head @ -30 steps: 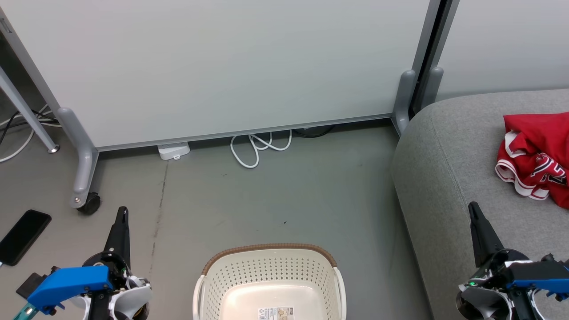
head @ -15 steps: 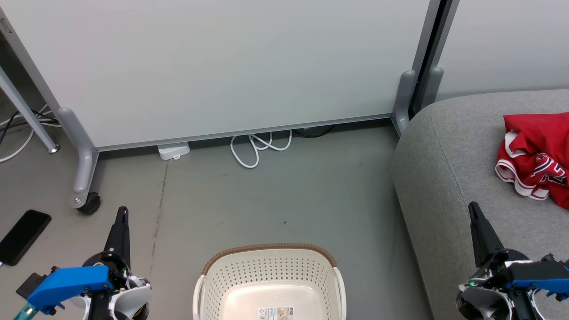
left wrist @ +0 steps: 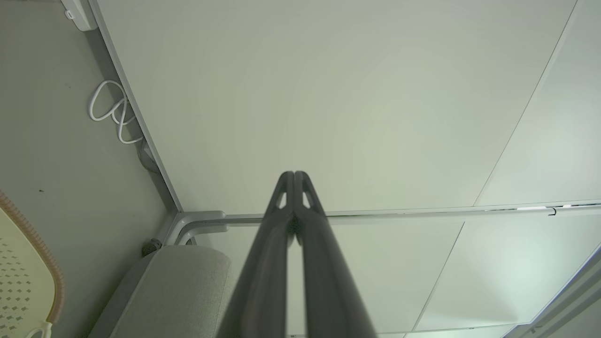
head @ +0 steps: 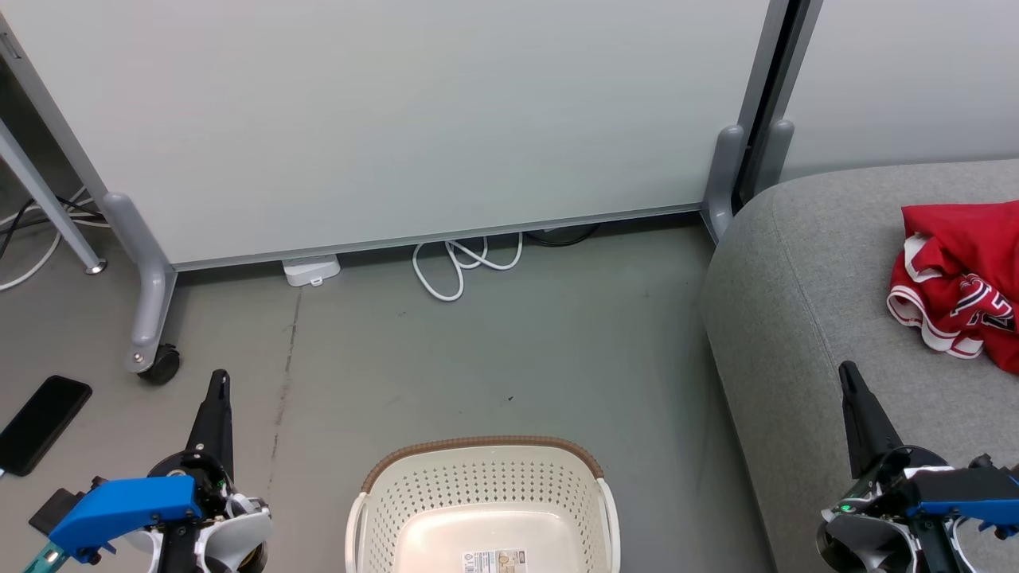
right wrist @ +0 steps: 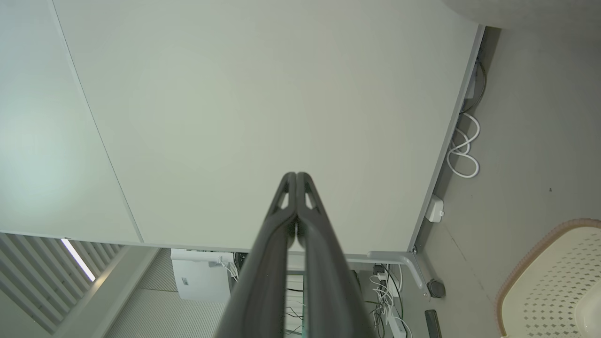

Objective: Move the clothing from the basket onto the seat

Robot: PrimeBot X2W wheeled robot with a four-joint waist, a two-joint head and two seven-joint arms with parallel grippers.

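The red clothing [head: 963, 278], a jersey with white-striped trim and printed numbers, lies crumpled on the grey seat [head: 812, 302] at the right. The cream basket [head: 482, 505] with its brown rim stands on the floor at the bottom centre, and its inside is bare. My left gripper [head: 219, 378] is shut at the lower left, left of the basket, holding nothing. My right gripper [head: 846, 370] is shut at the lower right over the seat's front part, below the clothing and apart from it. The basket's rim [left wrist: 33, 253] and the seat [left wrist: 178, 291] show in the left wrist view; the basket [right wrist: 554, 281] also appears in the right wrist view. Both wrist views show the fingers [left wrist: 293, 180] [right wrist: 296, 180] pressed together.
A white partition panel [head: 414, 111] on castor legs [head: 147, 318] stands behind the basket. A white cable [head: 462, 267] and a small white box [head: 312, 270] lie at its foot. A black phone [head: 41, 422] rests on the floor at the far left.
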